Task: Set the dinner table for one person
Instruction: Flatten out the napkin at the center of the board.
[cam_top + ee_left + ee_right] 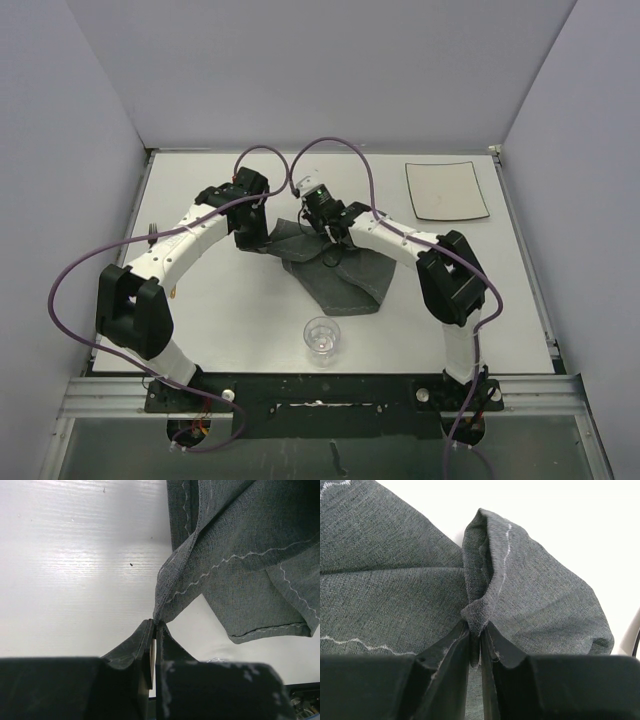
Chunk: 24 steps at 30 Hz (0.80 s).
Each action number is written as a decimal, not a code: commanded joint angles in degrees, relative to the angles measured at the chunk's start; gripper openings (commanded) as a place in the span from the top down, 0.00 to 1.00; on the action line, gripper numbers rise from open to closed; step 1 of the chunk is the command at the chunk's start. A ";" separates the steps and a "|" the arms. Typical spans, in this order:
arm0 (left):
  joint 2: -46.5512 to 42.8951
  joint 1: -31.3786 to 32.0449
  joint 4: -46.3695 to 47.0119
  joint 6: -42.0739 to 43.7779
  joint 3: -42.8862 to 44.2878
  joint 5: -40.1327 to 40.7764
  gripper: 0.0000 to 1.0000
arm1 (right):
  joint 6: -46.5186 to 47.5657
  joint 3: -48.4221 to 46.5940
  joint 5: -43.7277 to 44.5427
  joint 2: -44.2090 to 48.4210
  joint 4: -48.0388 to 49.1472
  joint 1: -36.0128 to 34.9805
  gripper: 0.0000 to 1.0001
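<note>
White walls enclose the dinner table (250, 325), a matte white top filling the middle of the overhead view, with the arm bases along its near edge.

Item one: the left gripper (155, 626) has its fingers pressed together on a stitched corner of the placemat (240, 555), and the cloth is drawn up to the pinch.

Item two: the right gripper (477, 630) has its fingers closed on a bunched fold of the same cloth, with fabric spreading away on both sides.

Seen from overhead, both grippers sit close together over the far edge of the placemat, which lies crumpled and partly folded at the table's centre.

A glass (322, 338) stands upright near the front edge, apart from the cloth. A square white plate (446, 190) lies toward the far right corner, well apart from the cloth. A thin dark item at the left edge, possibly a fork (152, 233), is too small to confirm.
</note>
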<state>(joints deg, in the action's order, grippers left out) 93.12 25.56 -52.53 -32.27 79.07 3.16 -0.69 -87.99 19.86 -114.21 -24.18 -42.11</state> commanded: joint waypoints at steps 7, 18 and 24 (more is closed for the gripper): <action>-2.29 0.37 0.67 1.16 1.00 0.14 1.00 | -2.06 -2.38 -5.76 -0.28 1.84 1.81 0.84; -1.67 0.28 0.67 1.16 1.43 0.70 1.00 | -0.41 -3.91 -3.70 2.07 -0.09 2.09 0.94; -2.66 0.21 -0.92 1.24 2.89 1.92 1.00 | -0.25 -4.19 -2.45 5.51 -2.27 4.59 0.92</action>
<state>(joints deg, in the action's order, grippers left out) 93.12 25.58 -52.66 -31.81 79.07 3.27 -1.50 -89.78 15.22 -113.97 -25.96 -39.70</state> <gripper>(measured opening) 0.015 0.092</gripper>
